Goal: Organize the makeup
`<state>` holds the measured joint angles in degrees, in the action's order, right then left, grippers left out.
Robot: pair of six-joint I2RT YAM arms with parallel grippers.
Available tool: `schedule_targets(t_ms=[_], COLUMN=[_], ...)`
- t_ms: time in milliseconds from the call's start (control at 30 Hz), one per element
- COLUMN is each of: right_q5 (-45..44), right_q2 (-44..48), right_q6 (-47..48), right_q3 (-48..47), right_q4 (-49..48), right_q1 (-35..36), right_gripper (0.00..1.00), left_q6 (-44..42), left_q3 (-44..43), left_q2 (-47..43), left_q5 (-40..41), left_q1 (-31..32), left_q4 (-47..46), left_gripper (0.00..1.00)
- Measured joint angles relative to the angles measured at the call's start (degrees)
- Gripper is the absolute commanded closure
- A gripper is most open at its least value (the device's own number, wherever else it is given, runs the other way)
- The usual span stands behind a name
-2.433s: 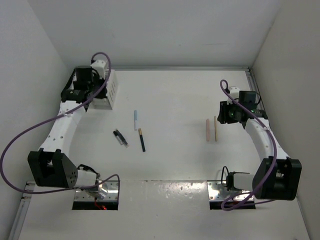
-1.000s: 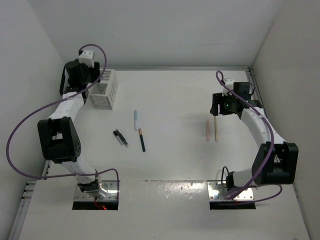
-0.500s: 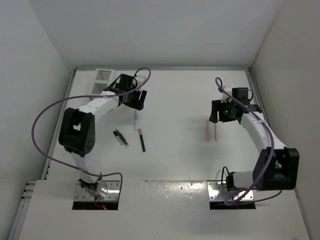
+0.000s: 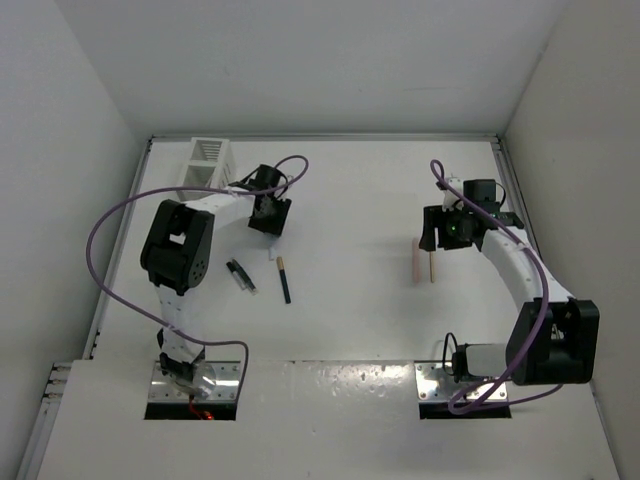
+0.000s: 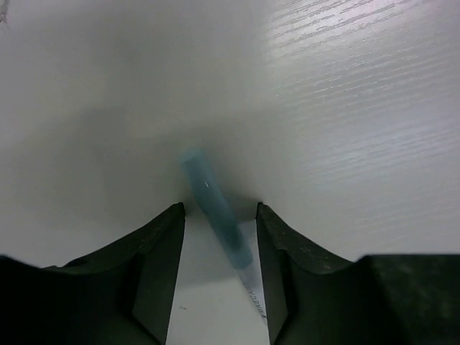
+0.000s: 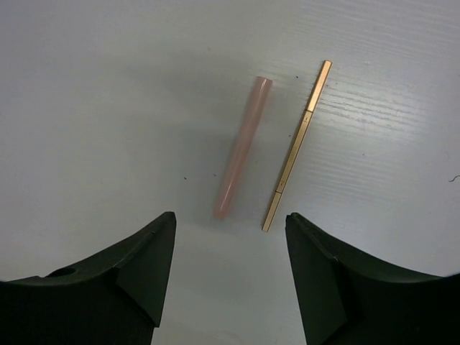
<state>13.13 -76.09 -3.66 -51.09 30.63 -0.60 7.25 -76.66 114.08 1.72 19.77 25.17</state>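
Nearest the bases, two short black tubes (image 4: 240,276) and a black pencil with a gold end (image 4: 284,280) are seen lying flat on the table (image 4: 350,330), close together but apart. On the right side a pink stick (image 6: 243,147) and a thin gold-tan stick (image 6: 296,147) are laid side by side, not touching.

The right gripper (image 6: 230,215) is held above that pair, spread wide and with nothing in it. The left gripper (image 5: 219,210) is lowered around the light blue stick (image 5: 208,190). Its fingers are parted to either side of the shaft, a gap is visible on both sides, and no grip is made yet.

Judgement: the sticks are taken to be light, rigid and smooth, so liable to roll or pivot. A pinch across the shaft near mid-length is advised.

The white slotted box (image 4: 205,160) is noted at the far left, well apart.
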Motion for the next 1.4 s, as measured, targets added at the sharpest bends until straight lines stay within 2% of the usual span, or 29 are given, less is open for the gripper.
schedule_targets(t_ms=[167, 200, 267, 300, 333, 500, 667, 767, 833, 967, 1133, 1400], right_q5=[-0.4, -0.6, -1.0, -1.1, -1.2, -1.3, -0.9, -0.5, 0.0, 0.8, 1.1, 1.1], right_q2=[0.7, 0.8, 1.2, 1.4, 1.6, 2.0, 2.0, 2.0, 1.9, 0.5, -2.2, -5.5], right_q6=[0.9, 1.1, 1.3, 1.4, 1.5, 1.5, 0.8, 0.4, 0.2, -0.3, -0.8, -1.0], right_q3=[0.0, 0.0, 0.0, 0.0, 0.0, 0.3, 0.8, 0.8, 0.8, 0.8, -0.5, -3.3], right_q4=[0.6, 0.8, 0.9, 0.9, 0.9, 0.7, -0.6, -1.9, -2.7, -4.1, -4.9, -5.1], right_q1=[0.0, 0.0, 0.0, 0.0, 0.0, 0.0, 0.0, 0.0, 0.0, 0.0, 1.6, 3.5], right_gripper=[0.37, 0.37, 0.37, 0.37, 0.37, 0.37, 0.37, 0.38, 0.38, 0.38, 0.38, 0.38], left_q6=[2.1, 2.3, 2.7, 2.9, 3.3, 3.0, -0.9, -2.6, -3.3, -3.8, -3.8, -5.0], left_q3=[-2.6, -2.7, -2.9, -3.4, -3.8, -9.1, -24.5, -33.9, -36.3, -35.7, -30.1, -22.6], left_q2=[1.7, 1.8, 1.9, 2.1, 2.3, 4.8, 6.6, 6.3, 4.6, 1.5, 0.5, 3.3], left_q5=[0.5, 0.7, 0.9, 0.7, 0.7, 0.0, -2.3, -4.5, -5.8, -6.3, -8.5, -14.0], left_q1=[-0.9, -1.0, -1.3, -1.5, -1.6, -2.3, -3.9, -6.5, -10.0, -18.5, -27.9, -27.6], left_q4=[0.0, -0.1, 0.0, 0.2, 0.4, 2.7, 4.8, 0.2, -6.4, -17.7, -30.4, -34.8], left_gripper=[0.69, 0.78, 0.87, 0.98, 1.0, 1.0, 1.0, 1.0, 1.0, 1.0, 1.0, 1.0])
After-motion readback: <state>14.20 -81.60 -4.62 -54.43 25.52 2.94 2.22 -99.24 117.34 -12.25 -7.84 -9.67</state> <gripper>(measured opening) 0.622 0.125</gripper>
